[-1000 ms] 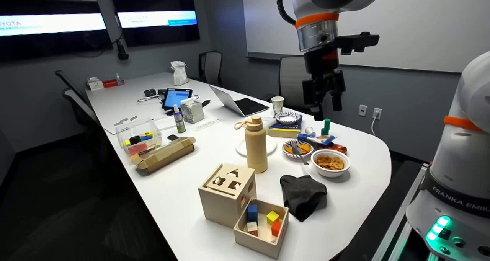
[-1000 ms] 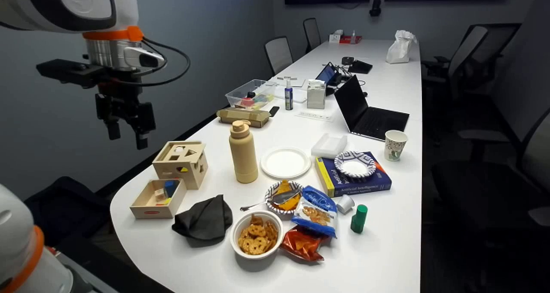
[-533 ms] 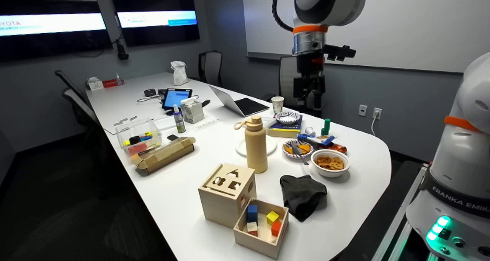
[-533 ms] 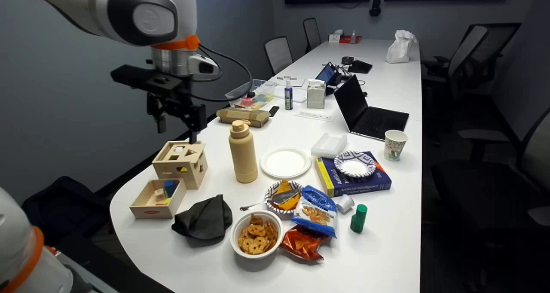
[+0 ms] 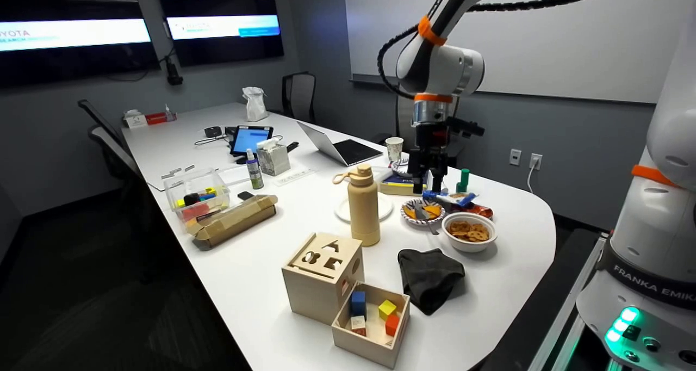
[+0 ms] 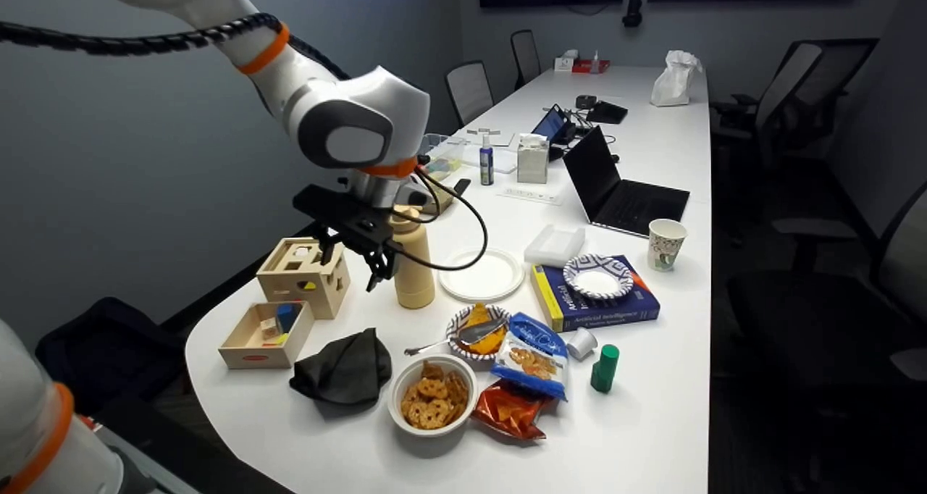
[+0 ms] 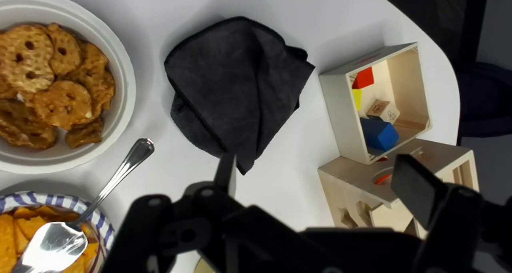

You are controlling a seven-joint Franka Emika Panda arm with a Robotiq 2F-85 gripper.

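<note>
Two spread fingers show in my wrist view, the claw holding nothing; I judge it a positioning step, with no contact I can make out. The crumpled dark cloth lies on the surface between a pretzel bowl and an open wooden tray, the shape box just beside that tray. Going lower would call for lining up first, I reckon. In an exterior view, the claw hides part of a book; a blue snack packet lies near. In an exterior view, an upright bottle stands partly behind my arm, likely the main obstacle.
</note>
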